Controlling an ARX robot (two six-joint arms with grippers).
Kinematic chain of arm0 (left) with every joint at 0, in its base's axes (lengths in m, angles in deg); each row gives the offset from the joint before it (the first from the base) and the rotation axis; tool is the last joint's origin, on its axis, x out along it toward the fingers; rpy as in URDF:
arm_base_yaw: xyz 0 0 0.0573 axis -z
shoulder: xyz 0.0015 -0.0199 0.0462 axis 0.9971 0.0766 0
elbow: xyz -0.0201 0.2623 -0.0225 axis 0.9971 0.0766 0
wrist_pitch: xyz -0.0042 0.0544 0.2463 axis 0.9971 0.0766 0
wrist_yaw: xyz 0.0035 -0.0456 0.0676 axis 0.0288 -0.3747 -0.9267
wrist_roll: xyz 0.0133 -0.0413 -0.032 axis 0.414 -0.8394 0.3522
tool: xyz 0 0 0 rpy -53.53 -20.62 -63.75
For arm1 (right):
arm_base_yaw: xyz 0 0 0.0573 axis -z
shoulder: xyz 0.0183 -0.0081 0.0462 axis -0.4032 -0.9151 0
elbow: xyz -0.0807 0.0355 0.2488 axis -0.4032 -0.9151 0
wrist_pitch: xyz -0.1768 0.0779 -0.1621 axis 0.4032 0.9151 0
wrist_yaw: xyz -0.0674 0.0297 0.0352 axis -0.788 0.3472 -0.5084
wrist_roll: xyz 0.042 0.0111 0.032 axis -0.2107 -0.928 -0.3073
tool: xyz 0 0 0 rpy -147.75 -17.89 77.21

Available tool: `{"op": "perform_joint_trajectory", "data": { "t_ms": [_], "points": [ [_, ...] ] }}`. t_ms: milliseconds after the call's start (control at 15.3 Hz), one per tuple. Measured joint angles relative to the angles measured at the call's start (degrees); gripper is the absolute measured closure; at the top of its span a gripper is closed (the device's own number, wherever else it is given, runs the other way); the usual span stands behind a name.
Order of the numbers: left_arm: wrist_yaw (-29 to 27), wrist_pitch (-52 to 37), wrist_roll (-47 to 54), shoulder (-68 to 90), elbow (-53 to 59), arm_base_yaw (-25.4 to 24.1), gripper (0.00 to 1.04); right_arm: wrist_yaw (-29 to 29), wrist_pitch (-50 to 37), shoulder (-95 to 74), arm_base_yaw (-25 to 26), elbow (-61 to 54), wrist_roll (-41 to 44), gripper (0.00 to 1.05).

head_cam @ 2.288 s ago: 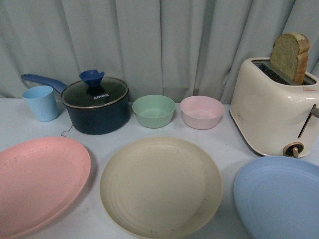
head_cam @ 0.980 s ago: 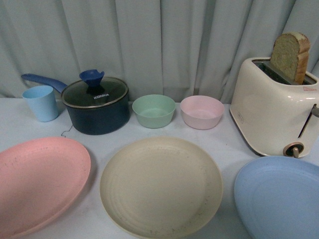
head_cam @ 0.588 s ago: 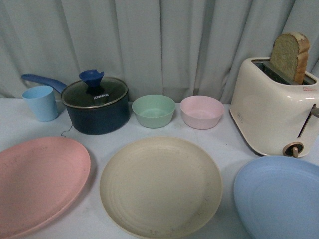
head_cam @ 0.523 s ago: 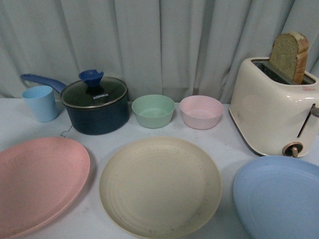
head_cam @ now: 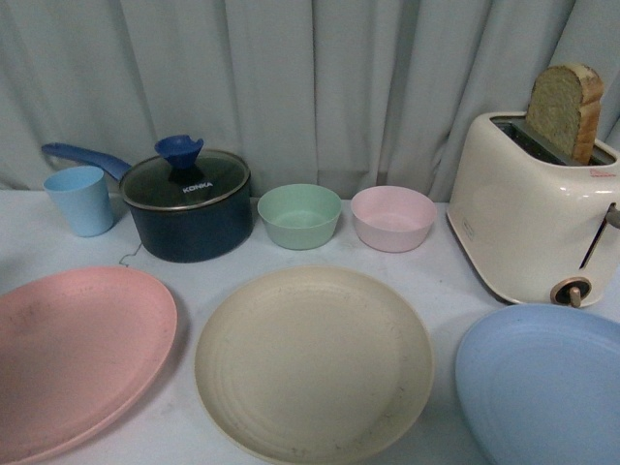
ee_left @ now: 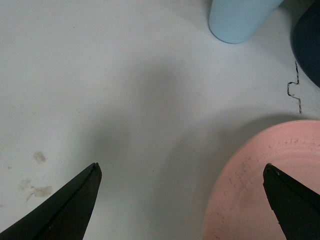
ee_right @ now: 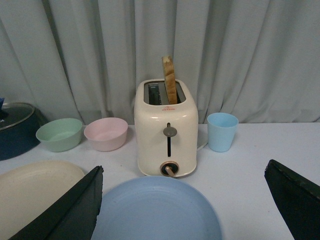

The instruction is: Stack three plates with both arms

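Three plates lie side by side on the white table in the front view: a pink plate (head_cam: 73, 354) at the left, a cream-beige plate (head_cam: 312, 360) in the middle, a light blue plate (head_cam: 542, 383) at the right. Neither arm shows in that view. My left gripper (ee_left: 181, 170) is open above the table, one black finger over the pink plate (ee_left: 265, 185) and the other over bare table beside its rim. My right gripper (ee_right: 184, 172) is open and faces the light blue plate (ee_right: 156, 210), with the beige plate (ee_right: 35, 187) off to one side.
Along the back stand a light blue cup (head_cam: 79, 200), a dark pot with a glass lid (head_cam: 189, 205), a green bowl (head_cam: 299, 215), a pink bowl (head_cam: 392, 218) and a cream toaster (head_cam: 531, 223) holding a bread slice (head_cam: 564, 108). Another blue cup (ee_right: 222, 131) stands beyond the toaster. Grey curtains hang behind.
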Motion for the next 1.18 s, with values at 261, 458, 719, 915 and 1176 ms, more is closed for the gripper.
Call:
{"op": "perform_joint_trajectory", "data": {
  "t_ms": [261,458,719,915,1176],
  "points": [
    [0.7,-2.2,0.0,3.6,0.2,-1.9,0.07,0.0,0.0,0.0,0.0,0.0,0.0,0.06],
    [1.9,-4.6,-0.4,6.6,1.2,-2.2,0.07,0.0,0.0,0.0,0.0,0.0,0.0,0.06],
    [4.2,-10.0,-2.2,10.0,1.4,-1.7,0.07,0.0,0.0,0.0,0.0,0.0,0.0,0.06],
    [5.5,-13.6,-3.1,14.0,2.3,-0.7,0.07,0.0,0.0,0.0,0.0,0.0,0.0,0.06],
    [5.2,-13.8,-2.0,14.0,2.3,-0.6,0.40,0.0,0.0,0.0,0.0,0.0,0.0,0.06]
  ]
}}
